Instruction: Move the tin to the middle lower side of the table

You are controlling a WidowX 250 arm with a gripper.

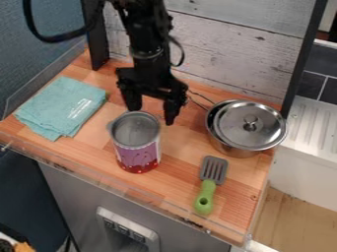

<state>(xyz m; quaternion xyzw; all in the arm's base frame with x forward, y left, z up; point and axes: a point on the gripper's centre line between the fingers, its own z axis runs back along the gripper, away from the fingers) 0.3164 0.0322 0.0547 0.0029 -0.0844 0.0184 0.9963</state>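
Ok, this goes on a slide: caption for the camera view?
Open claw beside a tin, with folded teal cloth, lidded pot and green-handled spatula on a wooden table.

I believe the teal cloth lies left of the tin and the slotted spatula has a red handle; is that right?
The slotted spatula has a green handle, not red, in the camera view; the cloth is left of the tin.

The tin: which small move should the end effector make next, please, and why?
Probably the end effector should ease a little toward the tin, fingers open, to bring them around its rim. They are spread apart close to that rim, but do not grip it.
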